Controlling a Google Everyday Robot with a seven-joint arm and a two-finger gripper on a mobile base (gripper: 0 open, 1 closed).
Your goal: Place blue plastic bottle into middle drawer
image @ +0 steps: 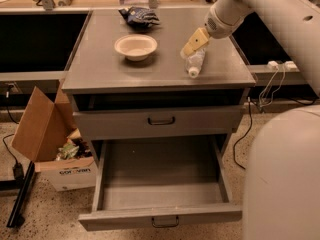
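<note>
The blue plastic bottle is clear and ribbed and lies on its side on the cabinet top, right of centre, with its white cap toward the front edge. My gripper comes in from the upper right and sits at the bottle's far end, right over it. The middle drawer is pulled wide open low at the front. Its grey tray holds nothing, and a small dark handle is on its front panel.
A white bowl sits left of the bottle, and a dark blue snack bag lies behind it. A shut drawer is above the open one. An open cardboard box stands on the floor at left. Cables lie at right.
</note>
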